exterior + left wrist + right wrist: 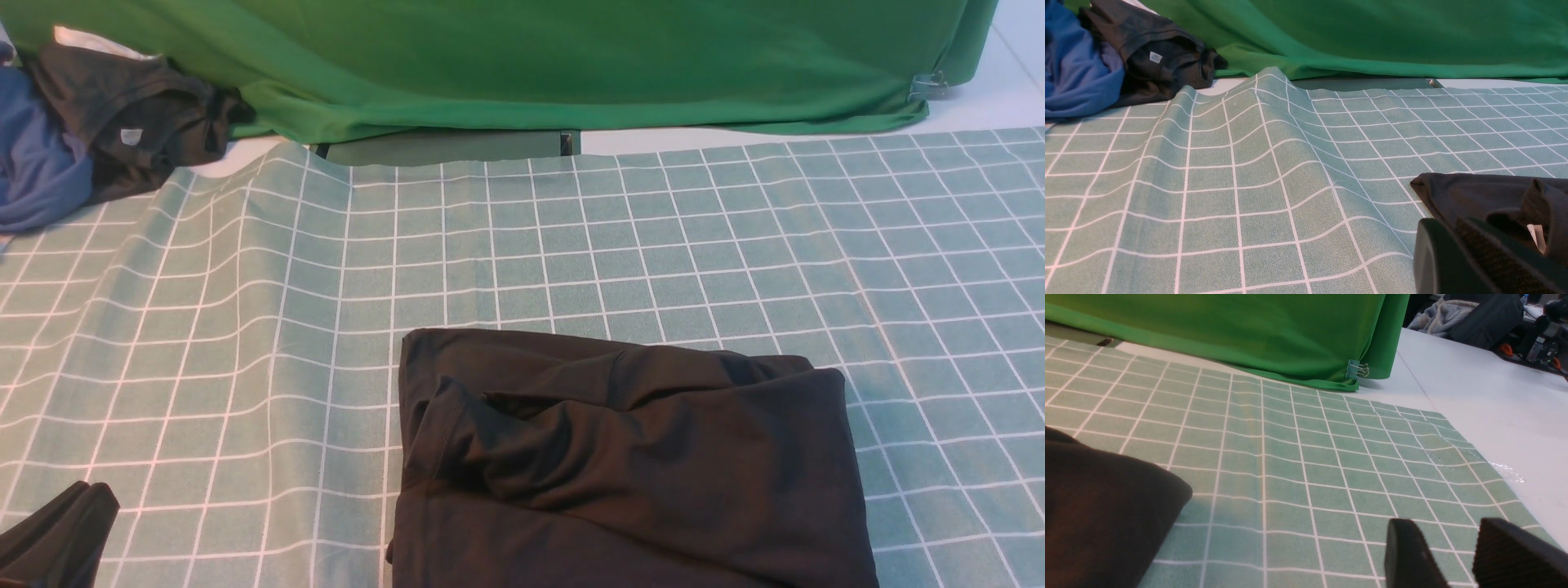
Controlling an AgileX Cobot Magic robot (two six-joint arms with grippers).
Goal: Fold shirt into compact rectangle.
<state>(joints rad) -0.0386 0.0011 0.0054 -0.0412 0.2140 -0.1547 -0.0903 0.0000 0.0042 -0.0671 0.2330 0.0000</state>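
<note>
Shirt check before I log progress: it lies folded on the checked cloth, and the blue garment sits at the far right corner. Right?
Not quite. The shirt does lie folded on the checked cloth, but the front view shows the blue garment at the far left corner.

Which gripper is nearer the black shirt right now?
Left. The left gripper is shut beside the shirt, close to its edge; the right gripper stands open over bare tablecloth, off to the shirt's side.

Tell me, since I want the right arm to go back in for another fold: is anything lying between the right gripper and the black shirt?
Nothing visible does. In the right wrist view, only bare checked tablecloth separates the right gripper, jaws apart and empty, from the shirt. The other garments lie at the table's far left corner.
</note>
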